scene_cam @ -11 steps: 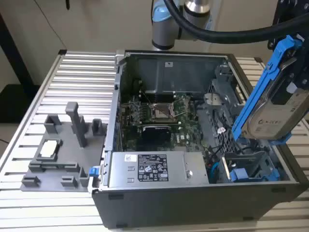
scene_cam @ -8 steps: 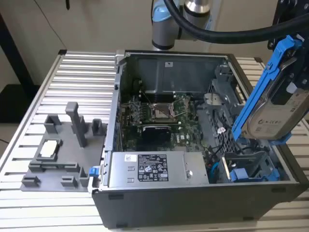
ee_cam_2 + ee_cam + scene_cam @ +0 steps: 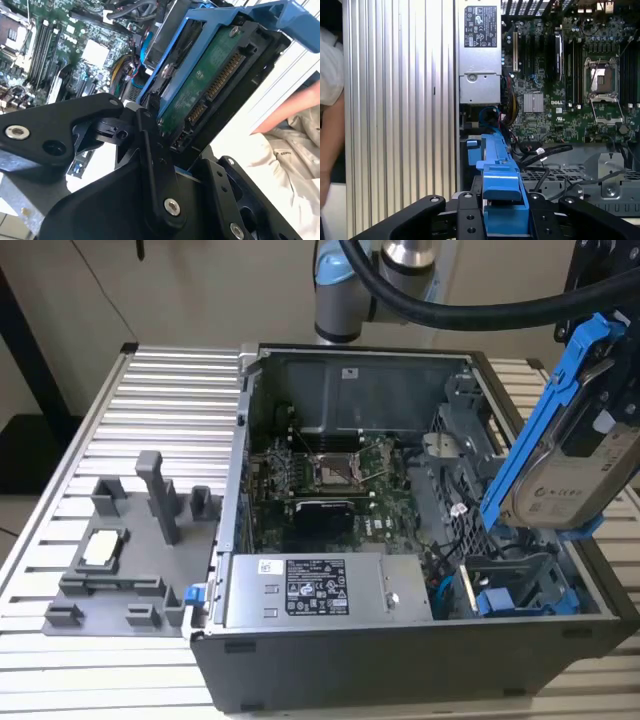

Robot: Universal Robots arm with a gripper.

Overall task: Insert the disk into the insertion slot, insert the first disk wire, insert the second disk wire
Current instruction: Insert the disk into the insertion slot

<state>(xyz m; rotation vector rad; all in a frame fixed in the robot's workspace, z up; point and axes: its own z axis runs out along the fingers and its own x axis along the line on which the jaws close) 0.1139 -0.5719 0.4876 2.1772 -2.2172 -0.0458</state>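
Your gripper [image 3: 503,215] was clamped on the disk [image 3: 580,460], which hung tilted in its blue bracket [image 3: 540,425] above the insertion slot [image 3: 505,575], at four o'clock in the exterior view. Squaring the bracket to the bay before any descent looked wisest.

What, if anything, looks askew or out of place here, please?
The disk hangs steeply tilted in the gripper, above the open computer case at the exterior view's right, not seated in any bay. A person's arm is close beside it in the second wrist view.
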